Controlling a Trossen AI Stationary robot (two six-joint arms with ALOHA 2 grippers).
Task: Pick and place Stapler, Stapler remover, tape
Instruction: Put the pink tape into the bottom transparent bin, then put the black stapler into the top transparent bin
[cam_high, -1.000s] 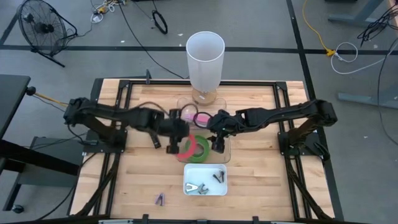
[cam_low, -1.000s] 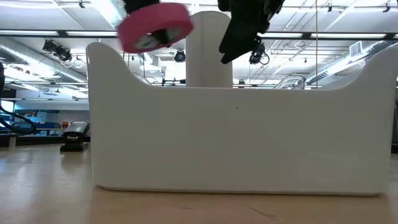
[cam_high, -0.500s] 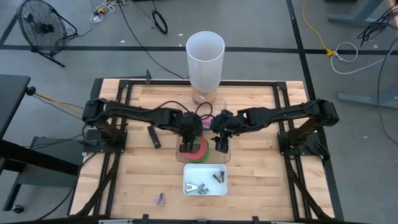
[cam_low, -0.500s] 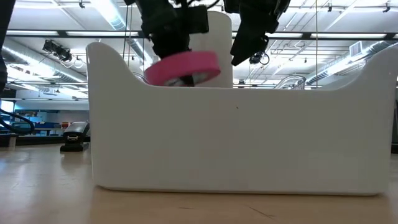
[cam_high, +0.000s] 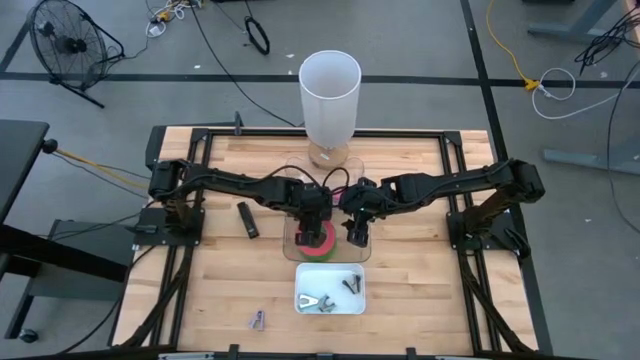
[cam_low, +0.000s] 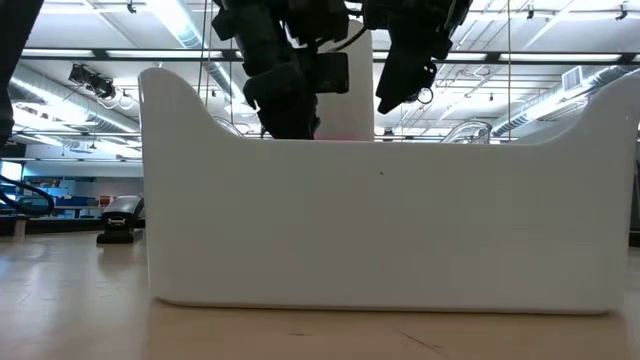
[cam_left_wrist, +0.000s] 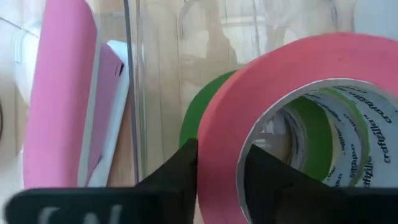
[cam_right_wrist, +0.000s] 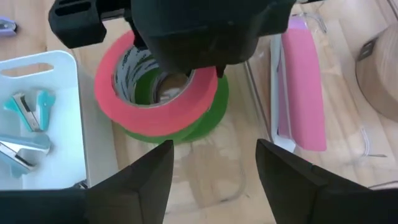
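The left gripper (cam_high: 315, 212) is low over the clear tray (cam_high: 360, 247), its fingers (cam_left_wrist: 177, 171) pinching the wall of the pink tape roll (cam_right_wrist: 155, 78), one inside the core and one outside. The roll sits stacked on the green tape roll (cam_right_wrist: 208, 121), though I cannot tell whether its weight is fully down yet. If the jaws let go early or pull up crooked, I reckon the pink roll could slide off the green one and tip against the tray wall. The right gripper (cam_high: 356, 228) hangs just beside, jaws apart and empty, close enough that a careless lift might clip it. The pink stapler (cam_right_wrist: 301, 87) lies inside the tray, across the dividing wall from the tape. The white bin (cam_high: 357, 302) holds small staple removers (cam_right_wrist: 28, 115).
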